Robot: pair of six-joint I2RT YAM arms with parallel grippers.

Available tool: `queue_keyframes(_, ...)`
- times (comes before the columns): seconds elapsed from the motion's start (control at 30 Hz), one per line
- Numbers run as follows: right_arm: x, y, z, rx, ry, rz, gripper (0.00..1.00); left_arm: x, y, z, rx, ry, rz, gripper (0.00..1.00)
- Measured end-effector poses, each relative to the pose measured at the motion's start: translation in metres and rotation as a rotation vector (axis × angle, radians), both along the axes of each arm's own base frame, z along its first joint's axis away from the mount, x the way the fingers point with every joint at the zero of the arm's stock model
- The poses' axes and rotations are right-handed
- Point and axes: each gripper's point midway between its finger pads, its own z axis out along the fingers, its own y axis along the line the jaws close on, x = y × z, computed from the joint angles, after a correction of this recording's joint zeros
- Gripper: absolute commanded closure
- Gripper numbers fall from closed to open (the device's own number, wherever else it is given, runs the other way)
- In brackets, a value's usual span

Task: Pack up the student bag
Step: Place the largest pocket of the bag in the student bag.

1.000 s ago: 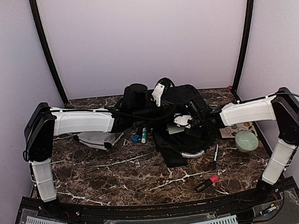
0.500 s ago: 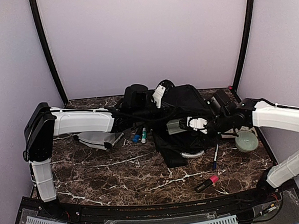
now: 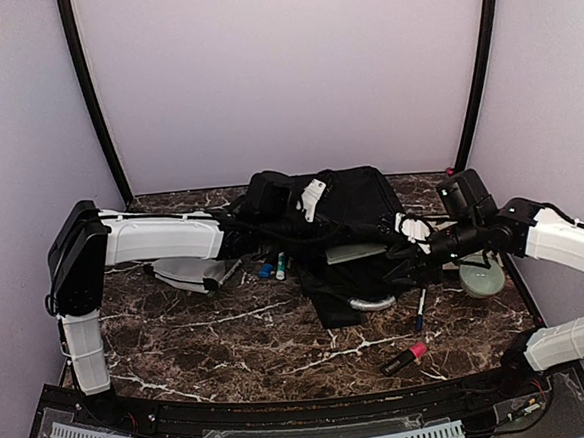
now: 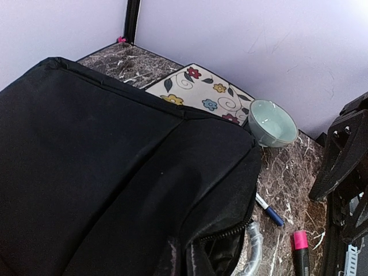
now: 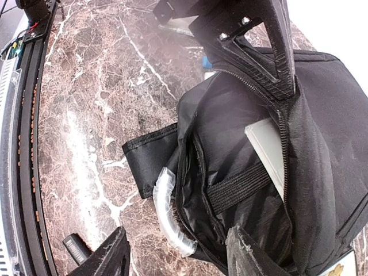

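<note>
Large black soft fabric backpack (image 3: pixel 356 199) lying at back centre of dark marble table (image 3: pixel 210 335), mouth unzipped, left gripper (image 5: pixel 275 63) pressed together, apparently pinching its zipper edge, right gripper (image 5: pixel 178 256) spread over the opening

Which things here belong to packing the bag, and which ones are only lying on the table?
For the job: student bag, its mouth pinched by the left gripper; white flat item already inside it.
Lying about, perhaps for packing later: pale green bowl; floral mat; blue-capped pen; pink-capped marker.
</note>
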Motion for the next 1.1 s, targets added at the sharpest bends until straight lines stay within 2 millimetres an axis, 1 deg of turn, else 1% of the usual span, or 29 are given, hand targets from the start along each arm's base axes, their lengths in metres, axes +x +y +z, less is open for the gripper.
queue_keyframes(0.13, -0.002, -0.001, -0.008, -0.007, 0.012, -0.002, 0.43, -0.003, 0.001, -0.015, 0.029, 0.045, -0.001, 1.0)
queue_keyframes(0.2, -0.002, -0.001, -0.007, -0.007, 0.009, -0.003, 0.43, -0.004, 0.001, -0.024, 0.045, 0.066, -0.005, 0.99)
queue_keyframes(0.3, 0.001, -0.002, -0.007, -0.011, 0.0, -0.01, 0.43, -0.008, 0.002, -0.036, 0.075, 0.102, -0.017, 0.85)
queue_keyframes(0.37, 0.003, -0.003, -0.007, -0.015, -0.006, -0.021, 0.43, -0.009, 0.002, -0.04, 0.096, 0.12, -0.024, 0.76)
queue_keyframes(0.57, 0.009, -0.003, -0.01, -0.023, 0.007, -0.043, 0.43, -0.014, 0.007, -0.042, 0.142, 0.141, -0.033, 0.48)
queue_keyframes(0.63, 0.013, -0.002, -0.012, -0.029, 0.028, -0.049, 0.43, -0.017, 0.012, -0.044, 0.167, 0.147, -0.034, 0.44)
queue_keyframes(0.7, 0.017, -0.002, -0.013, -0.033, 0.058, -0.055, 0.43, -0.021, 0.02, -0.042, 0.192, 0.15, -0.032, 0.43)
queue_keyframes(0.77, 0.023, -0.001, -0.009, -0.028, 0.08, -0.057, 0.43, -0.026, 0.03, -0.035, 0.212, 0.141, -0.026, 0.42)
queue_keyframes(0.8, 0.026, 0.001, -0.005, -0.02, 0.087, -0.057, 0.43, -0.029, 0.035, -0.032, 0.222, 0.136, -0.023, 0.41)
queue_keyframes(0.97, 0.047, 0.008, 0.021, 0.023, 0.082, -0.059, 0.44, -0.037, 0.07, -0.001, 0.261, 0.068, 0.035, 0.36)
queue_keyframes(1.03, 0.053, 0.011, 0.023, 0.033, 0.093, -0.058, 0.45, -0.037, 0.085, 0.006, 0.285, 0.047, 0.077, 0.35)
queue_keyframes(1.1, 0.059, 0.012, 0.018, 0.039, 0.123, -0.06, 0.46, -0.036, 0.104, 0.006, 0.321, 0.033, 0.133, 0.35)
